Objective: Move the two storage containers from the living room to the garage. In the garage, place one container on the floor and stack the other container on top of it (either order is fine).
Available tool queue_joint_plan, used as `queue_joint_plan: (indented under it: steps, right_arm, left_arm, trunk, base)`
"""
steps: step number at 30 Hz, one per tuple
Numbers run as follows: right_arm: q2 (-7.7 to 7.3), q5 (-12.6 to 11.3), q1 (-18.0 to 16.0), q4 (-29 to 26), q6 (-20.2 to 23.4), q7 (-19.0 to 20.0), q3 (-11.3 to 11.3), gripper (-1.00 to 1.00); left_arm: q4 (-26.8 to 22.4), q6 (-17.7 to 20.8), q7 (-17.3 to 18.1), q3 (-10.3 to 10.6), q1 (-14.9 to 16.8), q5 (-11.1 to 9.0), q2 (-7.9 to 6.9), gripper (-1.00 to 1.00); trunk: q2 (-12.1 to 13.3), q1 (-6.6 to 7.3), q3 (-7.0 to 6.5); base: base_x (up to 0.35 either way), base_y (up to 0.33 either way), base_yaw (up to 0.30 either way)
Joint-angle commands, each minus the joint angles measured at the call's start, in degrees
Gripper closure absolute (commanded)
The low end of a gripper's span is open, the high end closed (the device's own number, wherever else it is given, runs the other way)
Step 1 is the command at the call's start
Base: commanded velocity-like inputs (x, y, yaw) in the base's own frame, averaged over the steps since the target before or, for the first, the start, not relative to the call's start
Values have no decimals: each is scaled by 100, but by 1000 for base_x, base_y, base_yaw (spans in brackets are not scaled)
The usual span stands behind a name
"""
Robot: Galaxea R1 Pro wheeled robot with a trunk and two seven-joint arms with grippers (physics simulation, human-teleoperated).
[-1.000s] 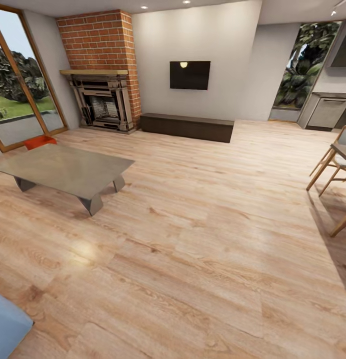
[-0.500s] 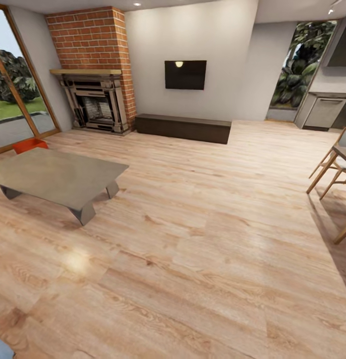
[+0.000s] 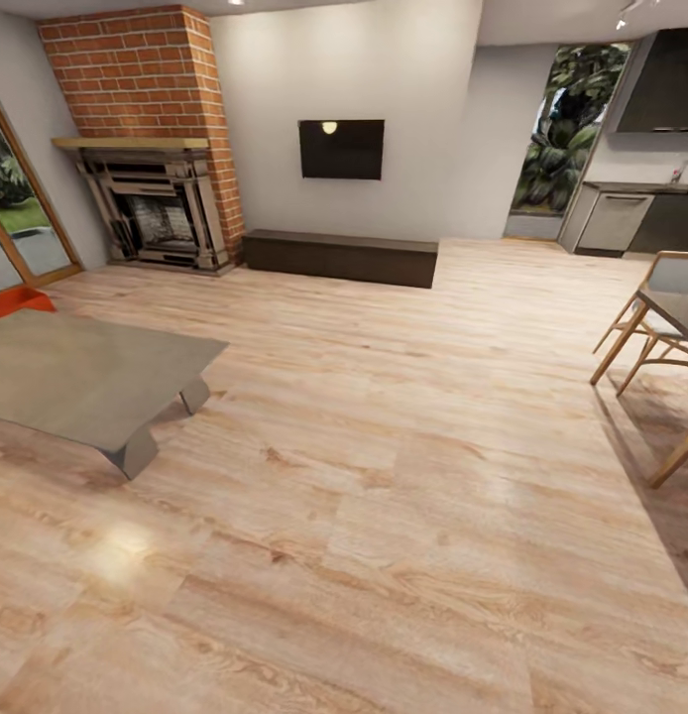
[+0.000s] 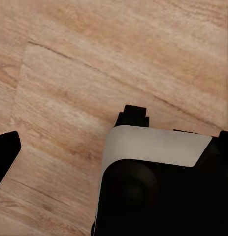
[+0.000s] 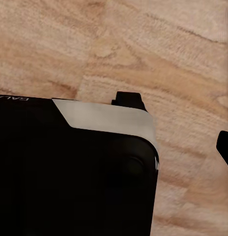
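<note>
One storage container (image 3: 15,300) seen at head view's left edge, on floor behind coffee table (image 3: 86,377), partly cut off | second not located | jaw state of both grippers cannot be told (wrist views blocked by robot body over wood planks) | risk: container lost from frame, table leg clipped on approach.

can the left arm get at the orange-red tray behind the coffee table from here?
Probably not. The orange-red shallow tray sits at the head view's far left edge, on the wood-plank floor beyond the grey low coffee table, which lies between it and the robot. The left wrist view looks down at bare planks.
</note>
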State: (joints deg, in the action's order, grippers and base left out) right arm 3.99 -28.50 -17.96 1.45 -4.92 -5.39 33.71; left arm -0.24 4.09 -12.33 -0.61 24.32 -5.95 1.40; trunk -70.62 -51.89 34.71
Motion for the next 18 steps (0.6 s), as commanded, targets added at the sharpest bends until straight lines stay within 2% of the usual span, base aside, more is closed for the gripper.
queue_joint_plan:
  steps: [1,18]
  right_arm:
    - [5,-51,-6,15,-27,-6,48,-100]
    - [5,-51,-6,15,-27,-6,48,-100]
  left_arm:
    - [-1,13,-15,0,2,-56,1,-100]
    - [-1,13,-15,0,2,-56,1,-100]
  trunk:
    - [-2,-3,4]
    - [-2,-3,4]
  base:
    - [322,0,-110]
    - [322,0,-15]
